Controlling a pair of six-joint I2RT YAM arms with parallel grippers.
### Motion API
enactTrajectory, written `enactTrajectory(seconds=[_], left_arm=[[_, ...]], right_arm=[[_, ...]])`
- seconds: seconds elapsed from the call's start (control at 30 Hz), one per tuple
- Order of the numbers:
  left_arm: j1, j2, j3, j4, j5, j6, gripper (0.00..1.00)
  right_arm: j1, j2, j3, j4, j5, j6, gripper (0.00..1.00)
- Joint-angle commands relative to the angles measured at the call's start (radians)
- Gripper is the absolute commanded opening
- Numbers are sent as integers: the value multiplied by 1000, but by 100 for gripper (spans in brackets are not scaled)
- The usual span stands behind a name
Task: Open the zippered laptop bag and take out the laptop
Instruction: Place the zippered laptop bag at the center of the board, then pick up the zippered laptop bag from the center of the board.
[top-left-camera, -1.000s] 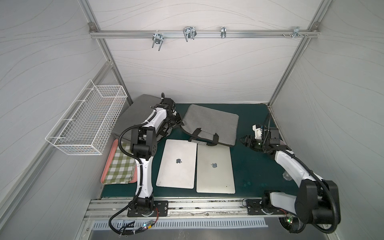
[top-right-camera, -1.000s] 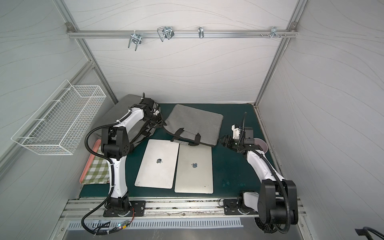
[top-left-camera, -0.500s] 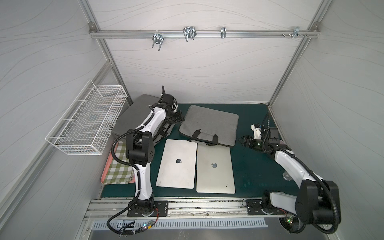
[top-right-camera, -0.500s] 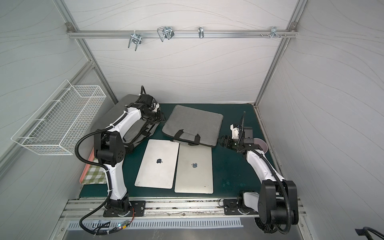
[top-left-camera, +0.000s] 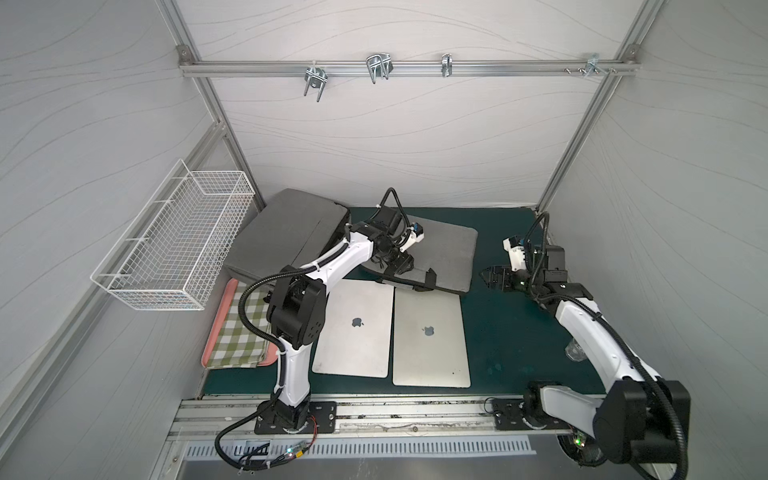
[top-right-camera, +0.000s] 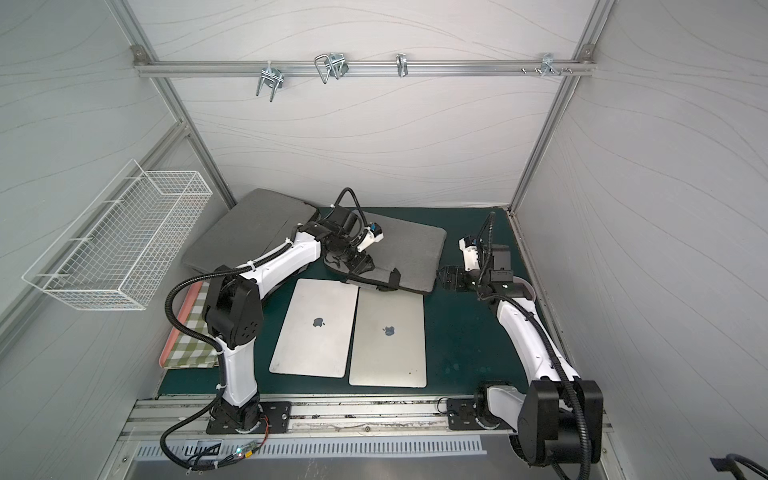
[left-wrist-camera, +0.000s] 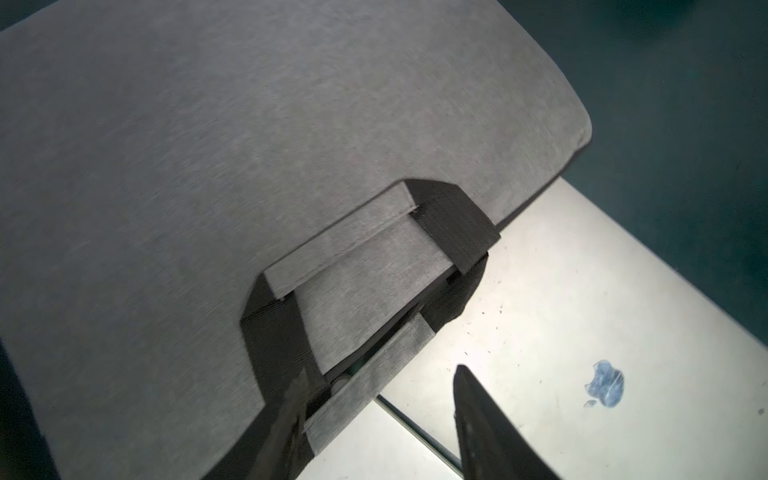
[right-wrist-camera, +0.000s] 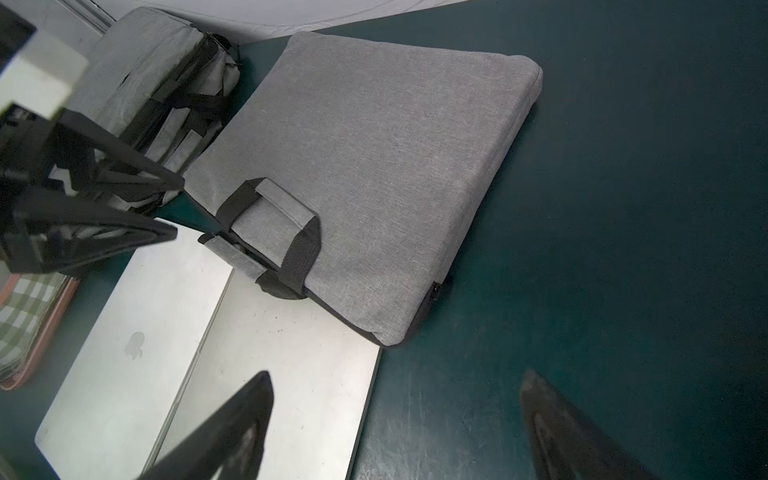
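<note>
Bag (top-left-camera: 444, 253) seems soft and padded, so take its handle (left-wrist-camera: 361, 388), now just beyond the half-open left gripper (left-wrist-camera: 381, 370), not touching; right gripper (right-wrist-camera: 395, 374) is wide open, empty.

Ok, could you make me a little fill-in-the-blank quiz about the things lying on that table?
Next to the grey fabric laptop bag lie ____ closed silver laptops.
The bag's handle straps are ____.
The green-and-white checked cloth rests on a ____ tray.
Missing words: two; black; pink.
</note>
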Motion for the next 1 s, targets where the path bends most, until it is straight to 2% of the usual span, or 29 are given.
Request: enactTrajectory(seconds=[0.0, 0.17, 0.4, 0.67, 0.97], left_arm=[[-25, -22, -41, 69, -58, 259, 58], [-60, 11, -78, 107, -206, 431, 59], [-93, 68, -92, 231, -374, 499, 59], [-116, 101, -96, 202, -320, 525, 58], [-127, 161, -95, 237, -367, 537, 59]], right_arm=[[5, 1, 11, -34, 20, -60, 94], [5, 8, 11, -32, 20, -51, 95], [6, 9, 2, -36, 11, -37, 97], [5, 20, -8, -37, 2, -29, 97], [6, 27, -27, -27, -11, -10, 98]])
